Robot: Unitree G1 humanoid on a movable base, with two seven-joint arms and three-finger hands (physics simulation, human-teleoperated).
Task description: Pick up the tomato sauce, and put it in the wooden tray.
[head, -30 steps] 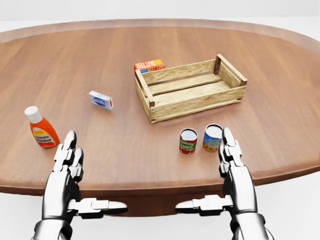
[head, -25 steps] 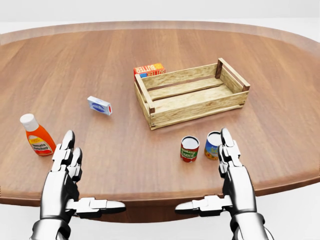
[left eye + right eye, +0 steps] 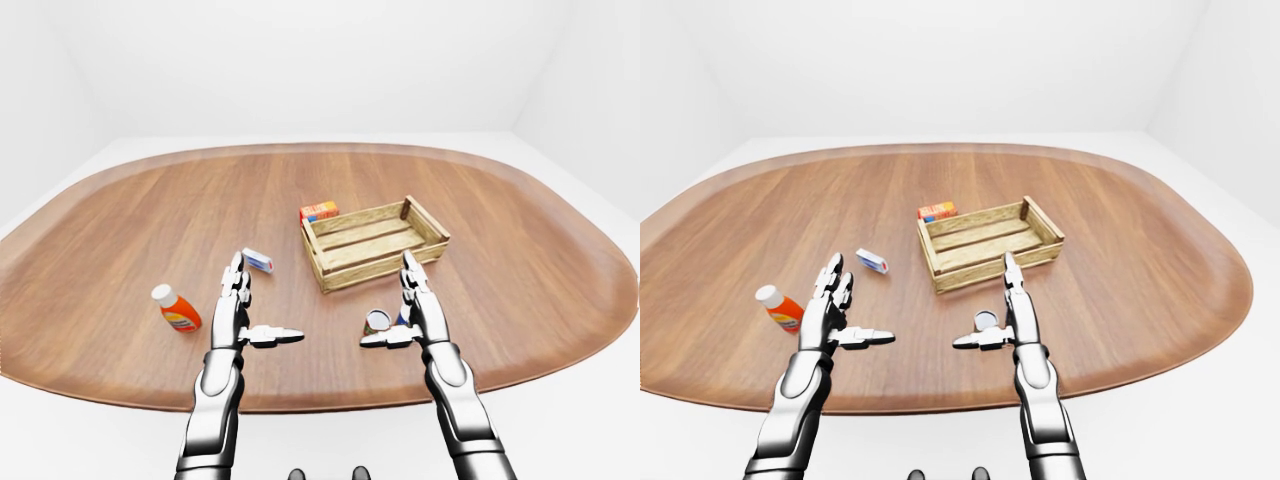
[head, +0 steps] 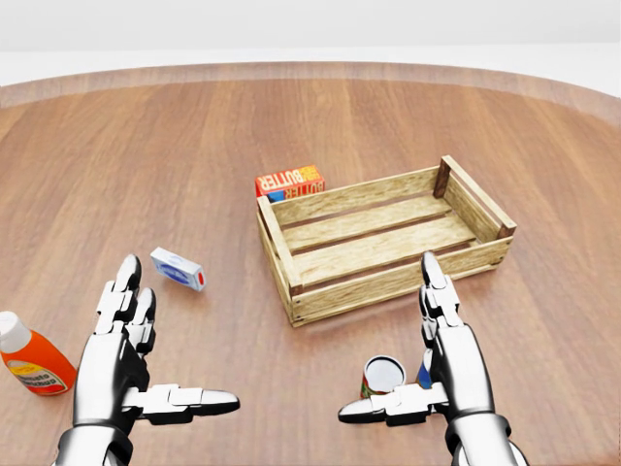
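White room, oval wooden table. Both hands spread open, empty: left hand, right hand. Sauce can just beyond right thumb, likely within reach; tray above it.

My view moves in toward the table, so the wooden tray grows larger and sits lower, the red bottle slides toward the lower-left corner, and the cans drop beside my right hand.

White-and-black segmented arms end in a five-fingered left hand and right hand.
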